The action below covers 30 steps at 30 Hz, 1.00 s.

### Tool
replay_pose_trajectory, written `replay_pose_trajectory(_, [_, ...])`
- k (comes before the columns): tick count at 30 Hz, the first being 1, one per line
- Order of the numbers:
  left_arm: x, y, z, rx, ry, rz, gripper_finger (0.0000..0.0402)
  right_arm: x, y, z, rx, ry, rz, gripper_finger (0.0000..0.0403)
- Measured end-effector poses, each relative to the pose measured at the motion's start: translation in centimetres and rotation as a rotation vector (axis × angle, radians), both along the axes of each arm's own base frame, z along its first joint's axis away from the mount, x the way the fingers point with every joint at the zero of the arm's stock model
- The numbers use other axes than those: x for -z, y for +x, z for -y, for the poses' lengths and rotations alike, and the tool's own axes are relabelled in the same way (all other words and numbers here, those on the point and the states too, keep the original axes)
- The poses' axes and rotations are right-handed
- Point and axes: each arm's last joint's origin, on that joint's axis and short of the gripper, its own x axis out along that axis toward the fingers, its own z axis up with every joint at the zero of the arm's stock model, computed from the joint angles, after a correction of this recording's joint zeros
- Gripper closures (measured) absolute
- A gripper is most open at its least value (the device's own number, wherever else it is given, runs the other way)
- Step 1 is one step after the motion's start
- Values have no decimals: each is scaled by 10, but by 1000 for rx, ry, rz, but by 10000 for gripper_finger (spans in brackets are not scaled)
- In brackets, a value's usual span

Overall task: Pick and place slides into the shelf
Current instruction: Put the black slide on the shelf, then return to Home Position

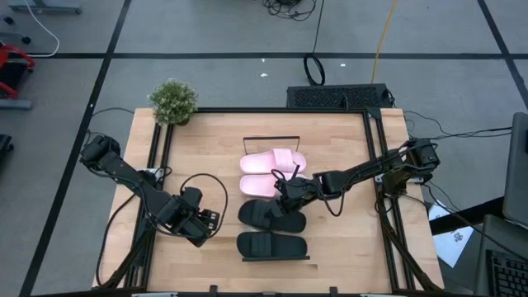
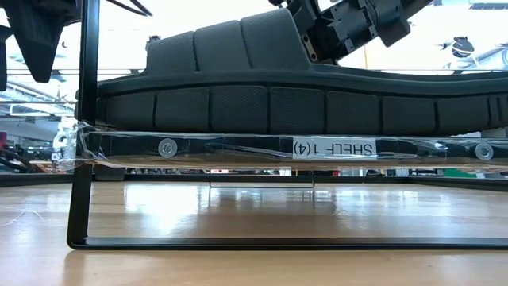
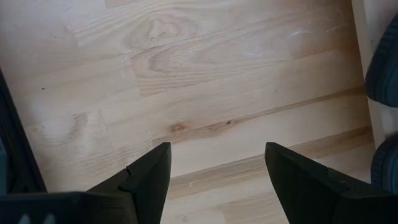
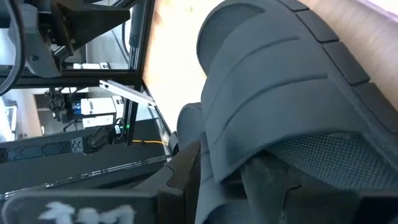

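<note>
- Right gripper (image 1: 289,191) at the strap end of a black slide (image 1: 272,215), fingers closed on the strap.
- That slide lies on the shelf (image 2: 238,148), between the pink pair (image 1: 272,173) and the second black slide (image 1: 272,245).
- Left gripper (image 1: 208,221) hovers over bare table (image 1: 346,247) left of the shelf, fingers (image 3: 146,180) apart, holding nothing.

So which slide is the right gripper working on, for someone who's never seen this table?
On the shelf down the table's middle lie four slides: two pink toward the plant, two black nearer the front. The right gripper is at the black slide next to the pink pair, not the front-most one.
</note>
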Motion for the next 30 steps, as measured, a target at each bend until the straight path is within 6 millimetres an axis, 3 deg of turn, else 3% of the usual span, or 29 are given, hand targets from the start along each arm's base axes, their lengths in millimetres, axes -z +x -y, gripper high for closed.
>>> replay_pose_trajectory(30, [0,1,-1,-33,16,21,146,3,-4,6,-127,45,-58,303])
